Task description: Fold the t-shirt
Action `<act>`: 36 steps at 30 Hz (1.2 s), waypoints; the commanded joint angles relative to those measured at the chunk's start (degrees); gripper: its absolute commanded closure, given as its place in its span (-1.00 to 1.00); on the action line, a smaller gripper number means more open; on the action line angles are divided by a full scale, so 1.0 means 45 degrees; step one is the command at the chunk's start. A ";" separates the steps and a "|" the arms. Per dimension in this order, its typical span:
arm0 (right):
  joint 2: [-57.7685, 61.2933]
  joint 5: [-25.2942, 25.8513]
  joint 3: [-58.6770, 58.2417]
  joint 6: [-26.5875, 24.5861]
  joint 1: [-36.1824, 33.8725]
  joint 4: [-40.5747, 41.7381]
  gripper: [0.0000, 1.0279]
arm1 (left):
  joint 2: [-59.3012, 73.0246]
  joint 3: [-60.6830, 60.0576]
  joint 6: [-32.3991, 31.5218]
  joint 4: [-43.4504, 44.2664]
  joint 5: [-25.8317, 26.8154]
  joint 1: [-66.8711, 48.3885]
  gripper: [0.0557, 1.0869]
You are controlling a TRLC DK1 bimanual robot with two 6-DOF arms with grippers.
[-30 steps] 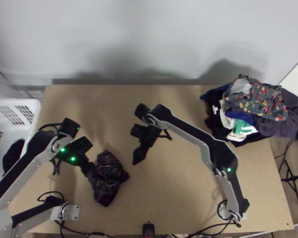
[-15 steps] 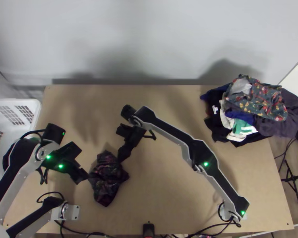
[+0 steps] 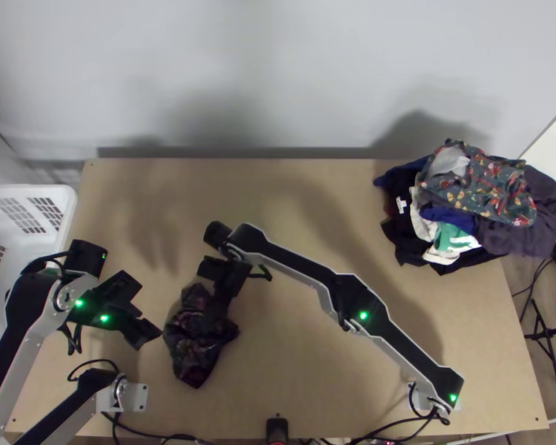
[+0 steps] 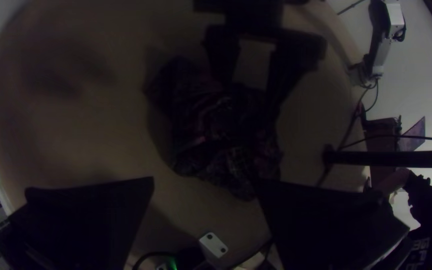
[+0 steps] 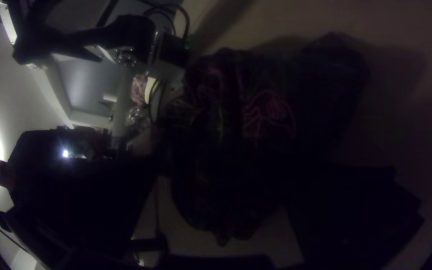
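A light wooden table (image 3: 300,371) carries a dark patterned t-shirt (image 3: 191,341), bunched at near left, and a heap of mixed clothes (image 3: 478,194) at far right.

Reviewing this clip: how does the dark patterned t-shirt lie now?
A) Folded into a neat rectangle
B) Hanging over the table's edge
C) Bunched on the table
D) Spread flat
C: the dark patterned t-shirt lies in a crumpled heap with an uneven outline, and bare table shows beside it.
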 commanded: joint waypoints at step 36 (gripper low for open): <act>-0.4824 0.0875 -0.0924 0.0975 -0.1092 0.1069 0.95 | -0.0460 -0.0031 0.0343 0.0318 -0.0018 0.0642 -0.90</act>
